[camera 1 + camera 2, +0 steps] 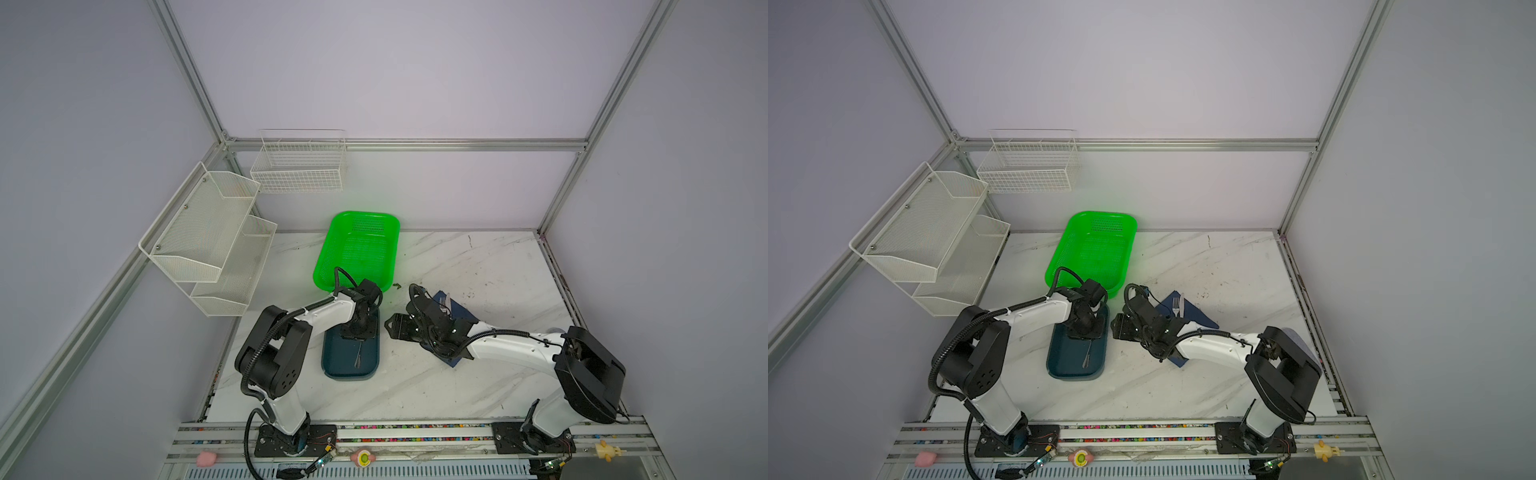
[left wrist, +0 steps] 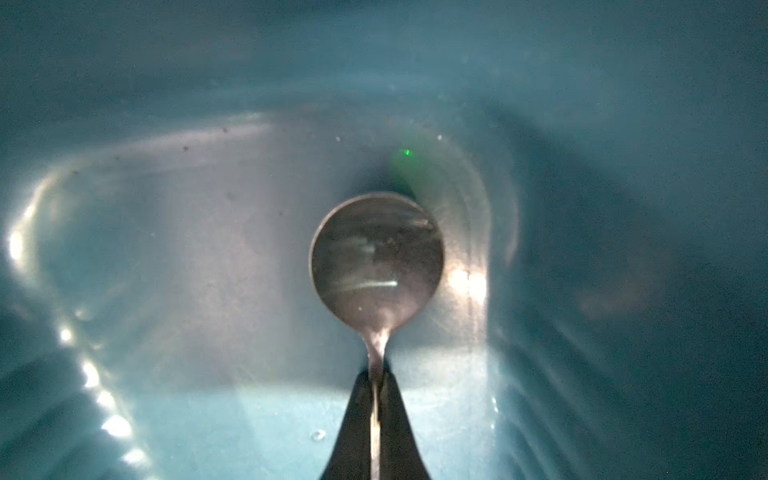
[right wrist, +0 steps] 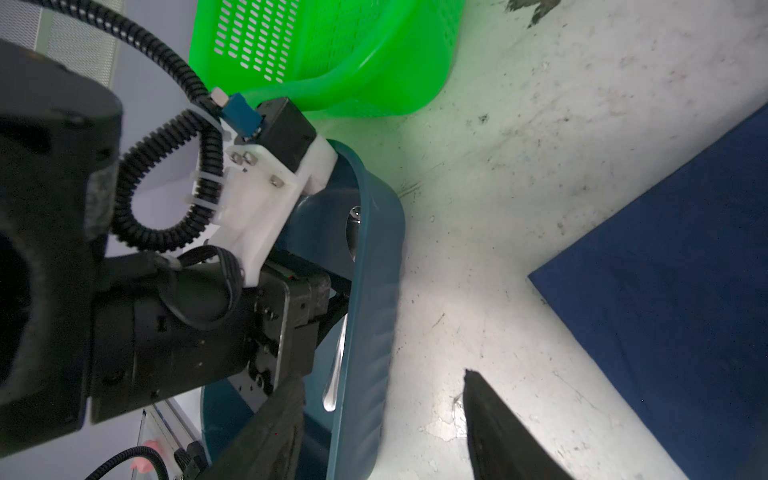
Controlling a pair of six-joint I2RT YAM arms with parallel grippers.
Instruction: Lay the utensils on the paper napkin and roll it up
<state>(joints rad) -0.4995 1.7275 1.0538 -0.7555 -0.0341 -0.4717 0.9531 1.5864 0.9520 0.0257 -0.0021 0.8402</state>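
Spoon in left gripper — teal tray beneath

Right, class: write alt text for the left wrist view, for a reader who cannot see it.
Two dark fingers pinch the neck of a shiny metal spoon, its round bowl beyond them, against the glossy floor of a teal tray.

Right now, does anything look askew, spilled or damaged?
Nothing spilled or broken. The navy napkin lies cornerwise to the table, partly under the right arm, fork and knife near its far corner. Dark smudges mark the table.
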